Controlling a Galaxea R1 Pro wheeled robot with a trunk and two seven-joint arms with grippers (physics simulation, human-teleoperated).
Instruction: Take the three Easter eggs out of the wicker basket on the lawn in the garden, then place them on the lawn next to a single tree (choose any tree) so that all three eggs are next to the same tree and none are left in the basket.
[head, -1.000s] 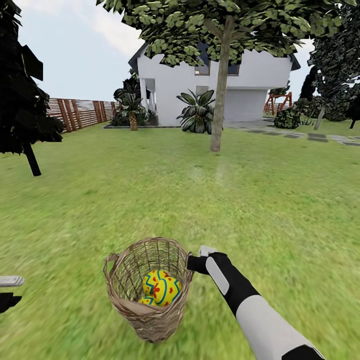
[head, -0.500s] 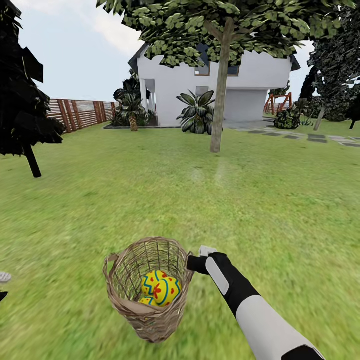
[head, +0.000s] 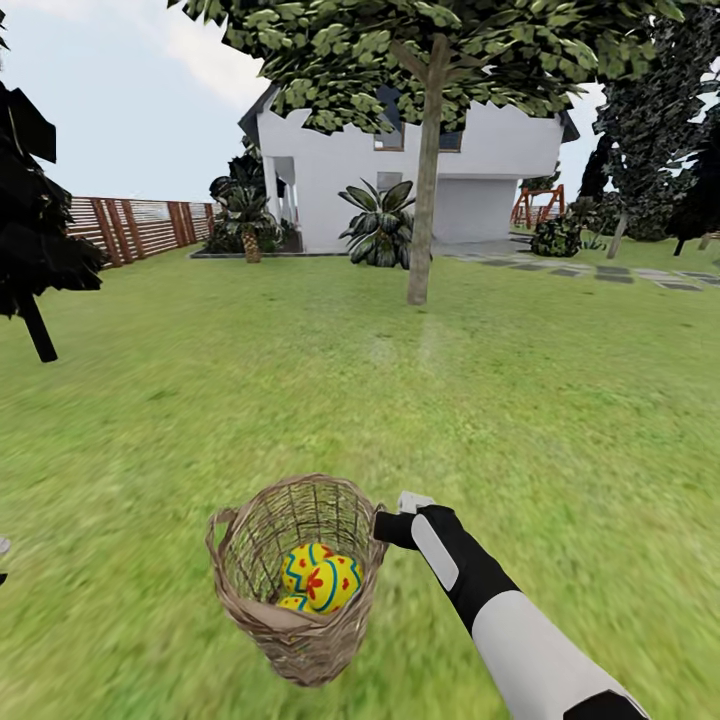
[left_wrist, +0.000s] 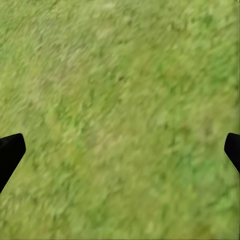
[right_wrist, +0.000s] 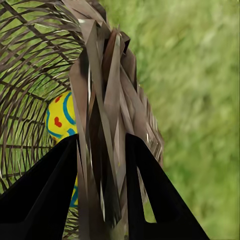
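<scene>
Far left of the right claw, at the head view's edge, a dark cone tree stands on the lawn, w/ a slat fence behind it. The left claw hangs over bare grass; its fingers sit wide apart w/ nothing btwn them.

Just left of the right claw is the basket, tilted, w/ the eggs inside near the bottom. At least two eggs show, a third can't be made out. In the right wrist view one egg shows through the weave, yellow w/ red marks and blue bands.

The right claw is clamped on the basket's rim at its right side: the wrist view has the two dark fingers pressed on either side of a bunch of wicker strips. Whether the basket's base touches the grass can't be told.

Well beyond the claw, slightly right, a tree w/ bare trunk and leafy crown rises from the lawn, a white house behind it, a palm-like bush beside the trunk. Further right: grey paving and dark trees at the edge.
</scene>
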